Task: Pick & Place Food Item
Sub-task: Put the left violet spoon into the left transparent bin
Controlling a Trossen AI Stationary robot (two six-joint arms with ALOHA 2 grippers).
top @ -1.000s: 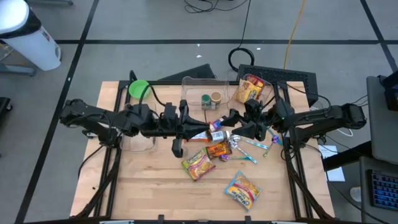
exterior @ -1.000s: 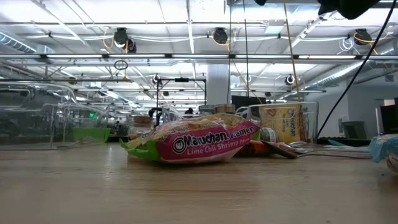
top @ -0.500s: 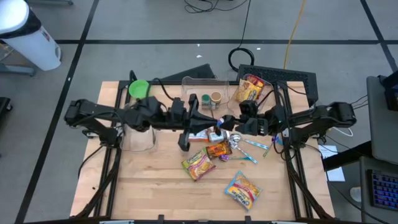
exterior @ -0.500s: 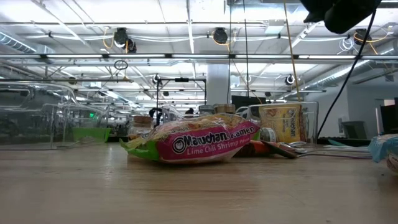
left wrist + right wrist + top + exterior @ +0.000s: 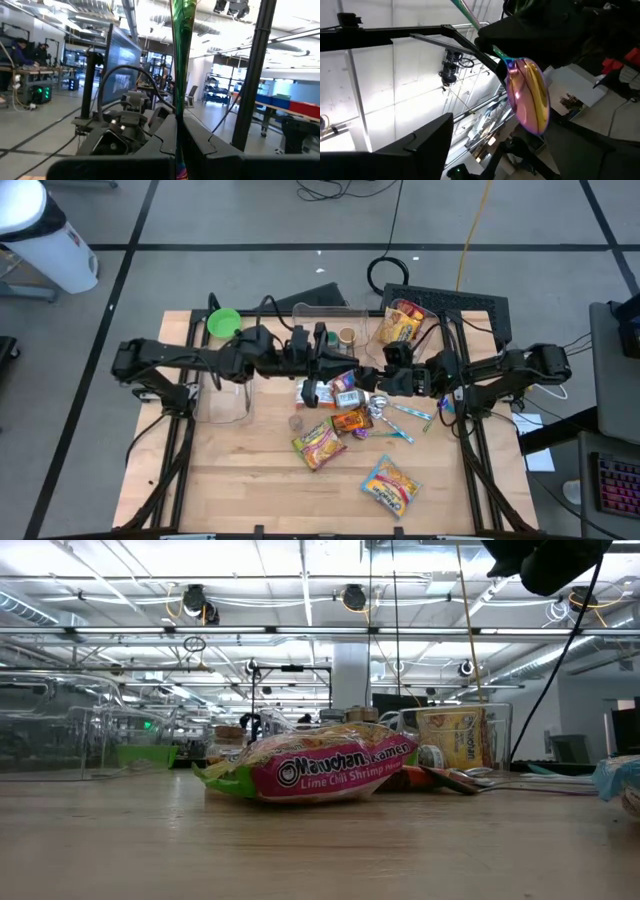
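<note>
Covering the table (image 5: 250,480): light wood, ringed by grey floor.
Spoon (image 5: 343,390): pinched in left gripper (image 5: 322,388), above the clutter, long axis across the table.
Right gripper (image 5: 372,380): beside it, fingers unclear.

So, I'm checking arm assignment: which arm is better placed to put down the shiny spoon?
Left: the left gripper is shut on the shiny spoon, above the table; the right gripper only hovers nearby.
</note>
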